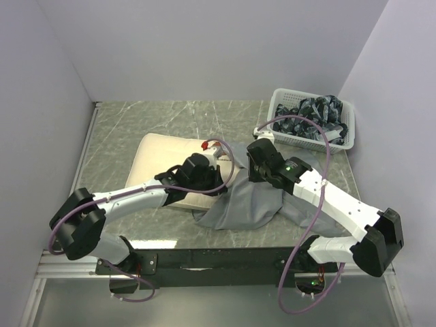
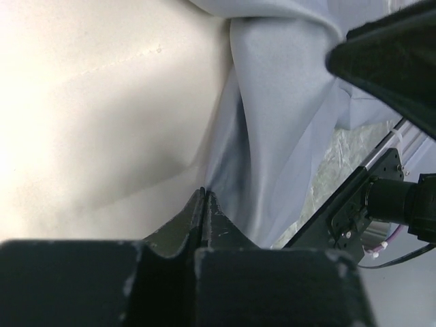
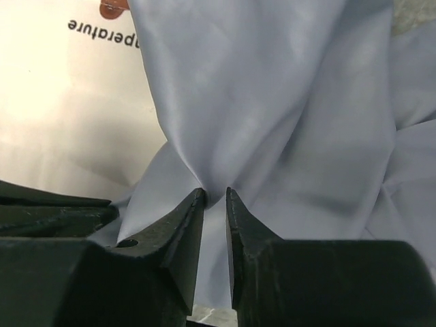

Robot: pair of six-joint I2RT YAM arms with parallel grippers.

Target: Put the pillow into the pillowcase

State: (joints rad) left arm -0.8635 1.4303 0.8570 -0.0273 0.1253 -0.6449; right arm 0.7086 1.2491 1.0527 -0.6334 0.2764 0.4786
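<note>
The soft cream pillow point(image 1: 160, 153) lies flat on the marbled green table point(image 1: 129, 122), like a puffy rectangle. The smooth grey pillowcase point(image 1: 252, 204) sits crumpled at its right end, touching it. The left claw point(image 2: 204, 199) is pinched tight on the grey cloth's edge, right beside the pillow. The right claw point(image 3: 215, 197) is opening at a bunch of the grey cloth, and folds fan out from it.

The large cream rectangular cloth pillow point(image 1: 160, 153) is matt and finely textured. The plain grey cloth pillowcase point(image 1: 248, 204) is smooth with a faint sheen, lying in soft folds. The grey-green veined stone-look tabletop point(image 1: 170, 119) looks polished. The white lattice plastic basket point(image 1: 340, 142) is slightly glossy. The left end effector point(image 2: 204, 194) and right end effector point(image 3: 215, 194) are matt black plastic, scuffed.
</note>
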